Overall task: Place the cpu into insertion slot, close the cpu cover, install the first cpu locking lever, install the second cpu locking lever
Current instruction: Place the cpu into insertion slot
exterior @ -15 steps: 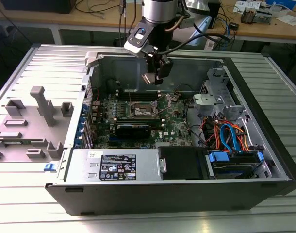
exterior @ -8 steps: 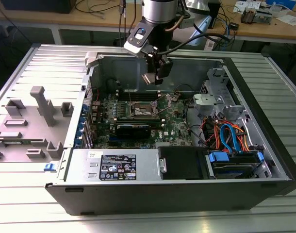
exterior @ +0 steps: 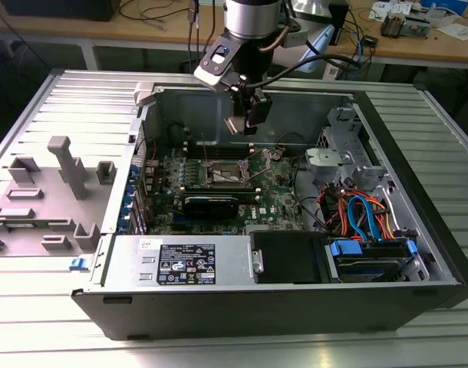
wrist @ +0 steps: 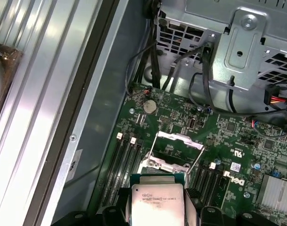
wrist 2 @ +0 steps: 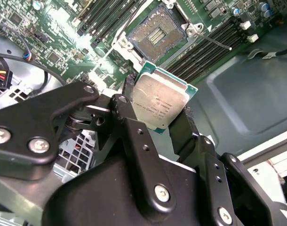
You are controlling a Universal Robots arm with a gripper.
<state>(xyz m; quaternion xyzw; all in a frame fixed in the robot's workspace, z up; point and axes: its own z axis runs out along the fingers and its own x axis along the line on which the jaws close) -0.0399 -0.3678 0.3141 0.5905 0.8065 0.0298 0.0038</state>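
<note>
Fingers [wrist 2: 134, 123] of the gripper [wrist 2: 157, 100] are clamped on two opposite edges of the cpu [wrist 2: 160, 101]. The chip is rectangular, with two longer sides. Its grey metal top carries lines of small print and faces both wrist cameras, green rim showing. In the exterior view the gripper [exterior: 248, 119] hangs inside the open computer case [exterior: 387, 303], above the insertion slot [exterior: 226, 175] and clear of it. The cpu cover [wrist: 179, 138] stands raised and the slot's contacts are bare. A black printed label [exterior: 180, 264] sits on the power supply.
</note>
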